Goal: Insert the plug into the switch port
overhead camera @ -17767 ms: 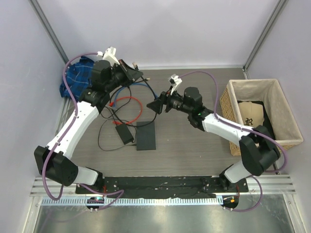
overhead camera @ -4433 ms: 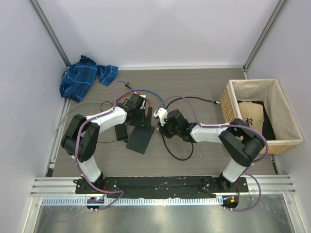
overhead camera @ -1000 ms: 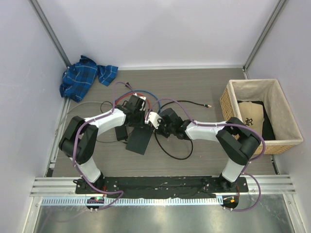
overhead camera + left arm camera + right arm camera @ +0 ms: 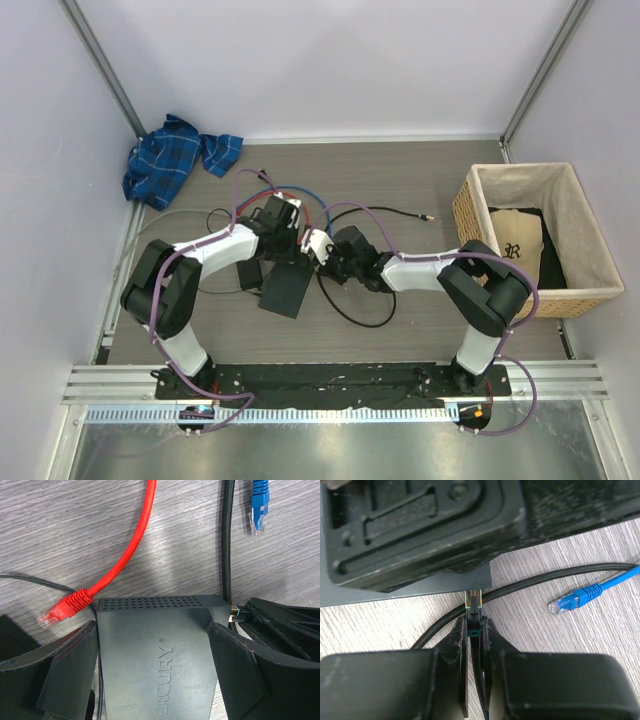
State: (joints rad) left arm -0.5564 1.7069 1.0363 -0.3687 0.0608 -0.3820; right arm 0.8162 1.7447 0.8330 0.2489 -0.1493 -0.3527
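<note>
The switch (image 4: 285,290) is a flat dark grey box lying askew on the table's middle. My left gripper (image 4: 151,627) spans its width, one finger pressed on each long side (image 4: 283,245). The port is on the box's edge near the corner, and the plug (image 4: 475,611) has its gold tip against it. My right gripper (image 4: 475,622) is shut on the plug's teal-and-black body. In the left wrist view the plug (image 4: 235,612) meets the box's right corner. The black braided cable (image 4: 545,577) runs off behind it.
A red network plug (image 4: 55,615) and a blue one (image 4: 260,510) lie loose beside the box. A black adapter brick (image 4: 250,273) sits to its left. A blue cloth (image 4: 175,160) is at the back left. A wicker basket (image 4: 462,210) stands on the right.
Both arms have come down from the back to the box, which has turned askew. Over the last second the right gripper only edges slightly toward the box's edge.
</note>
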